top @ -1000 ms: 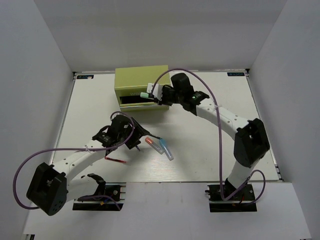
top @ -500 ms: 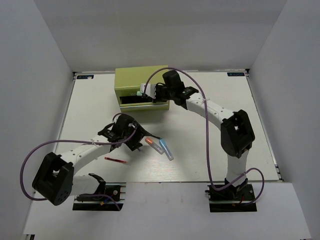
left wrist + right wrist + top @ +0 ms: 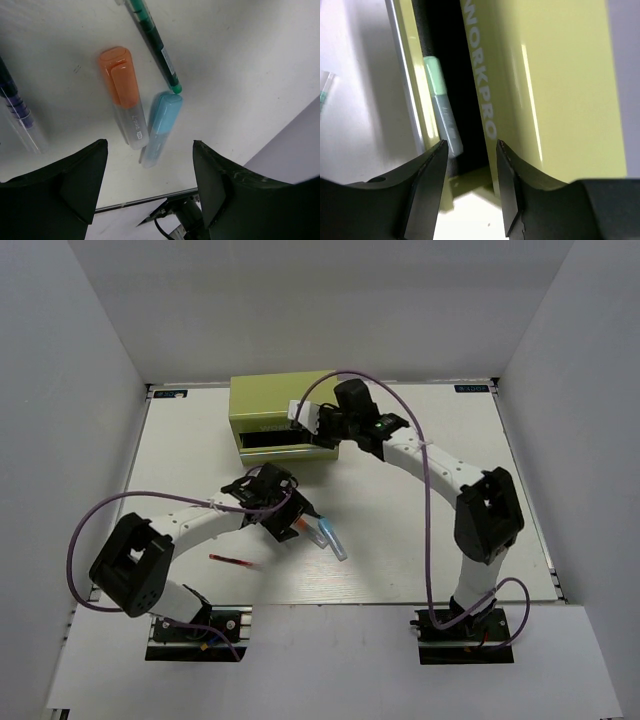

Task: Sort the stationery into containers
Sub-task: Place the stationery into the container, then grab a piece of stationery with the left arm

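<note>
Right gripper (image 3: pixel 471 150) gapes empty above the green marker (image 3: pixel 442 115) lying in the open drawer (image 3: pixel 417 90). Left gripper (image 3: pixel 149 150), wide open and empty, hovers over the orange marker (image 3: pixel 122 85) and blue marker (image 3: pixel 162 117).

The chest (image 3: pixel 560 75) is painted metal, olive-green and glossy, with streaks of light on its smooth face; its drawer (image 3: pixel 402 60) has a bright bare-metal edge. The green-capped marker (image 3: pixel 440 107) looks like satin plastic. The orange-capped marker (image 3: pixel 124 90) and blue-capped marker (image 3: pixel 162 120) have opaque, shiny plastic caps over frosted barrels. The table (image 3: pixel 240 60) is white, matt and faintly scuffed. The fingers (image 3: pixel 75 190) of the left gripper (image 3: pixel 149 146) are dull black plastic.
</note>
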`<state>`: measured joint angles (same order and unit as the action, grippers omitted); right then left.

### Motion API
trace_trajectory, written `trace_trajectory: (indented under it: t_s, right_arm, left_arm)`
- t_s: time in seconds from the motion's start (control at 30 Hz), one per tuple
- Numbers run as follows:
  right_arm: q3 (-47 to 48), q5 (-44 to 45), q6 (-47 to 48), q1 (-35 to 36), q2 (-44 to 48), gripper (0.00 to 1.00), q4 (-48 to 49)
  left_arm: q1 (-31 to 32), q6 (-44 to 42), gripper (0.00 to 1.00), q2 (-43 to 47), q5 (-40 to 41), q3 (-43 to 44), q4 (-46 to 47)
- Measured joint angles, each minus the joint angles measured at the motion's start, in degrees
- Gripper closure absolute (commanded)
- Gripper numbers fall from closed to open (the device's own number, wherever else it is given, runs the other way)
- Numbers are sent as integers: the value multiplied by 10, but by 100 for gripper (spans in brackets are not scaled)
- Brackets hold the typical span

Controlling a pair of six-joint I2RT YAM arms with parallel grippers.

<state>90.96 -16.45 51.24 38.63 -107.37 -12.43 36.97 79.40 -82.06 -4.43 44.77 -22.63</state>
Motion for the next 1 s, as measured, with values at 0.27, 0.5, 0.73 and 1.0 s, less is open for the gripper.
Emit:
trace_trajectory:
  t_s: [0.27, 0.5, 0.73, 1.0]
  right_arm:
    - [-93, -8, -89, -27, 134, 50, 19]
    - [-190, -9, -139, -58, 203, 50, 28]
    - [-236, -14, -169, -84, 239, 50, 28]
    - [-258, -33, -192, -103, 266, 50, 30]
  left_arm:
    - [20, 12, 29, -88, 22, 106, -110]
    - [46, 15, 38, -164, 39, 139, -163]
    - [56, 15, 38, -210, 53, 195, -191]
    - [60, 3, 53, -266, 56, 266, -270]
